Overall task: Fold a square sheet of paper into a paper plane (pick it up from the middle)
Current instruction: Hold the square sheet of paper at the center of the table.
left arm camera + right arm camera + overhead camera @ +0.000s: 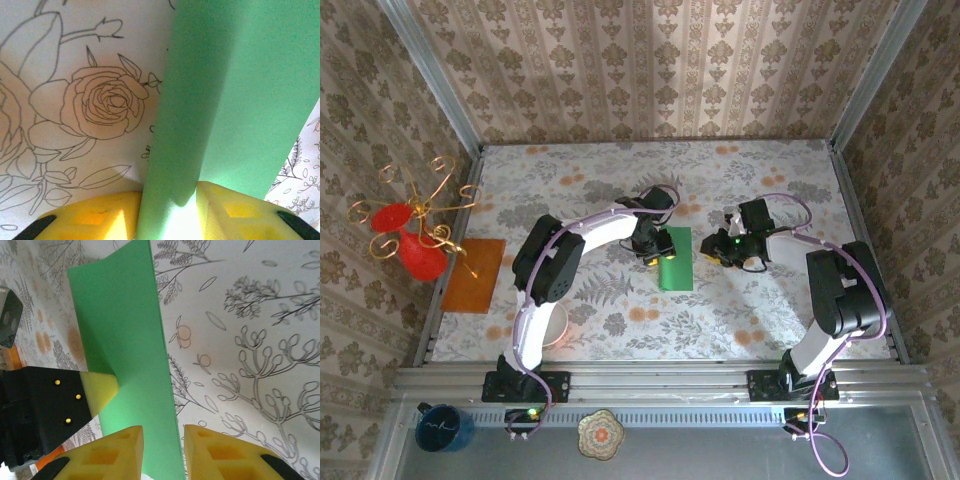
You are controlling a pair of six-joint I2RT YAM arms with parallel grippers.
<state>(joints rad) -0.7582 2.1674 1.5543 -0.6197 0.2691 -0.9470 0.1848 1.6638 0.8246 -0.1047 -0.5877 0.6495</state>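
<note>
Two left jaws, one pinched green sheet (pixel 235 100)

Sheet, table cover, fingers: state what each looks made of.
Sheet: thin green paper, matte; it holds a soft fold and one flap lies over the other.
Table cover: probably printed paper or cloth, matte; flat line-drawn flowers, no gloss.
Fingers: likely moulded or printed yellow plastic, dull; crisp recessed pockets, though dense foam is possible.

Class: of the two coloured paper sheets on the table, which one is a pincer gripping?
The green sheet, central, pinched by the left pincer; the orange sheet lies flat, untouched, far to the left.
</note>
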